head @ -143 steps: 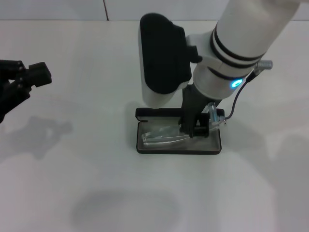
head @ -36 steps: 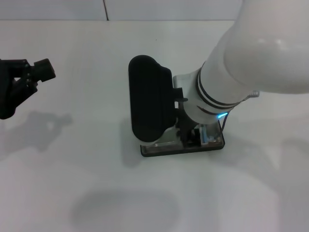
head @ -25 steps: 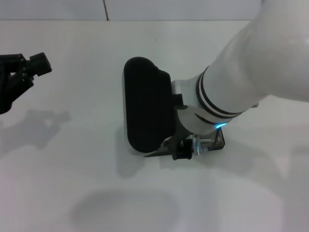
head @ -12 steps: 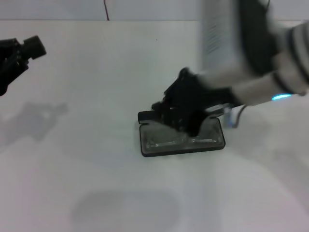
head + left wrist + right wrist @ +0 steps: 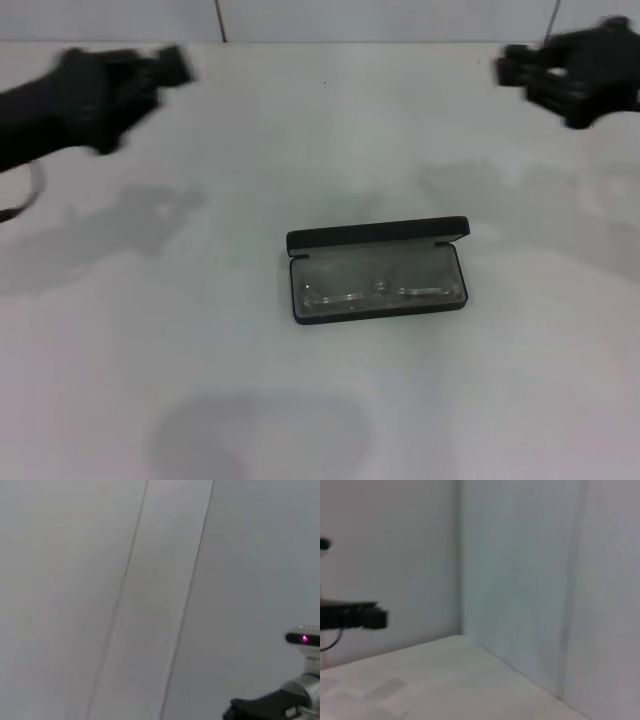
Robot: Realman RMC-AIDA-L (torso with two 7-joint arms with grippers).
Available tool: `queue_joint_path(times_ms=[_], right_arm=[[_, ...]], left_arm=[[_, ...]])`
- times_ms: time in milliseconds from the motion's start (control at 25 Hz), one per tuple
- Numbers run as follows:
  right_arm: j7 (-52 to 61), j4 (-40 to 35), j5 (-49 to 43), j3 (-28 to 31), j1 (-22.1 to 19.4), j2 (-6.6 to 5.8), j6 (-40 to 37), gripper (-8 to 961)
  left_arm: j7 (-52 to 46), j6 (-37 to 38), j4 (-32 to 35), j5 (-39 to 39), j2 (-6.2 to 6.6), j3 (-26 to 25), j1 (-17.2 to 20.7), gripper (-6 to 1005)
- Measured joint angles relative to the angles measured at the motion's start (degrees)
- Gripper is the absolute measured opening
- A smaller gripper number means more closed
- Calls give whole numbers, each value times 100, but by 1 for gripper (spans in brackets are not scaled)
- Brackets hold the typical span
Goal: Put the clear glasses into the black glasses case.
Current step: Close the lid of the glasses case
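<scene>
The white desk (image 5: 200,380) has wide free room around the black glasses case (image 5: 378,270), which lies open near its middle, lid standing up at the far edge. Inside it lie the clear glasses (image 5: 370,292), faint against the grey lining and hard to make out. The left claw (image 5: 150,70) and the right claw (image 5: 560,70) hang far apart at the far corners, both blurred; each is nearly closed.
</scene>
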Motion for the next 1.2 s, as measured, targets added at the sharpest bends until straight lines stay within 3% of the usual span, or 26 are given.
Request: queue_joint_path(times_ms=[200, 360, 480, 680, 1000, 1200], right_arm=[[-255, 1021, 265, 830, -102, 8, 194, 110], [-527, 1779, 706, 1321, -57, -6, 216, 111], [-695, 1997, 956, 1373, -88, -4, 200, 111], [-756, 2049, 984, 1383, -96, 1, 189, 111], [-963, 2368, 1085, 1393, 43, 3, 239, 112], [-1156, 2629, 1256, 1396, 114, -3, 243, 112]], left_arm=[[-89, -599, -205, 933, -383, 1, -739, 66], [-143, -1021, -519, 1486, -596, 6, -1176, 69], [-170, -1288, -836, 1847, -683, 6, -1442, 71], [-163, -1675, -1203, 2179, -723, 60, -1671, 113], [-142, -2126, -1440, 2146, -739, 241, -1634, 218], [-121, -2323, -1590, 2158, -740, 334, -1637, 214]])
